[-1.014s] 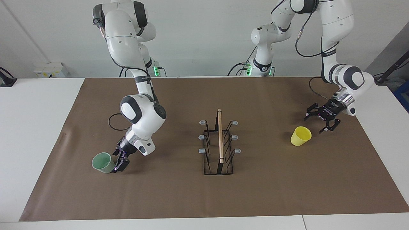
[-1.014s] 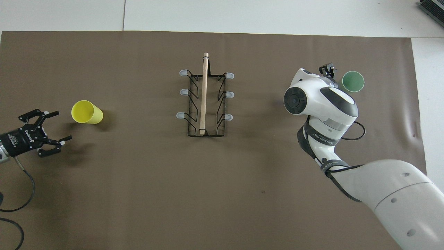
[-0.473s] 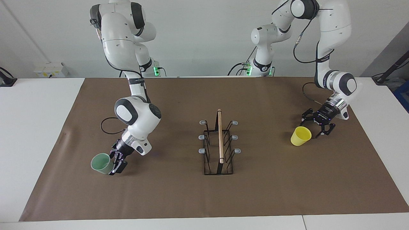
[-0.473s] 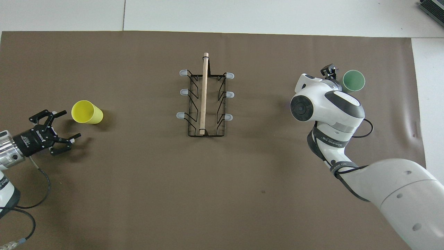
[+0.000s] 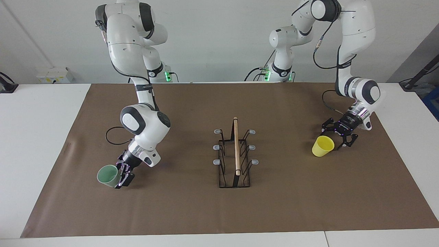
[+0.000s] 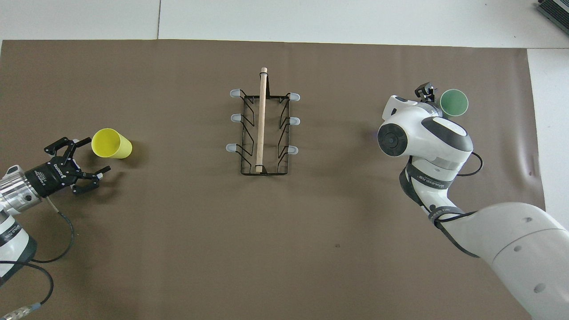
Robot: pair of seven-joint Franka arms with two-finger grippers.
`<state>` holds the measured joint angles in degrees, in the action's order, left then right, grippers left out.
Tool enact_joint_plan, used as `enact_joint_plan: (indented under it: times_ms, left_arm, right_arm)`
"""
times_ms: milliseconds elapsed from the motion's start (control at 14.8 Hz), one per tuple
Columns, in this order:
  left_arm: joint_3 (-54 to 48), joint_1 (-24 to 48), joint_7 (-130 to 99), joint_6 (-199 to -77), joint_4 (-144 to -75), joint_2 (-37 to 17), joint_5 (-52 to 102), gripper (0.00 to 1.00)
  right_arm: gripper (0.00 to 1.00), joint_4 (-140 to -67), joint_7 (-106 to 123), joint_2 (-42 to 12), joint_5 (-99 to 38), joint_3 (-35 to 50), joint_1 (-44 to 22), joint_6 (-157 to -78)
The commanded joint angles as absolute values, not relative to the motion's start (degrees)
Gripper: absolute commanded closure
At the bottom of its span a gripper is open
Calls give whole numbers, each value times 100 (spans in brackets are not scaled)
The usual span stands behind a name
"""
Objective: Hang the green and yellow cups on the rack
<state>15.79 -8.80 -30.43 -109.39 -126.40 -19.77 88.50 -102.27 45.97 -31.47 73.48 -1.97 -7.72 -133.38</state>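
- Left gripper [image 5: 337, 136] has slid in toward the yellow cup [image 5: 322, 145] over the last second. It started only slightly farther back toward the left arm's end of the table; now it sits just beside the cup's rim, on the robots' side, with its fingers spread wide and nothing between them. I can't say for sure whether a fingertip is touching the cup yet.
- The yellow cup itself hasn't budged. It's standing mouth up on the brown mat [image 5: 291, 206], well apart from the rack.
- The rack [image 5: 236, 156] sits mid-table, wooden rod along the top, and all six grey-tipped pegs are bare, so nothing is hung yet.
- Farthest out is the green cup [image 5: 109, 175], toward the right arm's end. It has been nudged a little outward, still mouth up.
- Right gripper [image 5: 122, 174] has crept in with it and is now right up against the cup's side, low on the mat. Jaws are open, no real grip on it yet as far as I can see.
- My read: both arms are at the tail end of their approach, and closing on each cup looks like the next thing. The green one scooting away could make that grab sloppy.
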Motion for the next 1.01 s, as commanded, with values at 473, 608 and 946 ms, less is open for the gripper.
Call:
enact_joint_plan:
  times_ms: [473, 608, 946]
  left_arm:
    - [1643, -335, -2927, -11426, -12806, -2013, 9562, 0]
    - [1635, -281, -2918, -11566, -12806, -2030, 9641, 0]
    - [1643, -106, -2918, -11681, -12806, -2048, 9878, 0]
  right_arm:
    - [0, -10529, 4307, -3129, 8102, -149, -352, -13921]
    - [0, -10582, 4202, -3129, 8305, -149, -317, -13957]
    - [100, -10582, 4227, -3120, 8455, -149, -299, -13887]
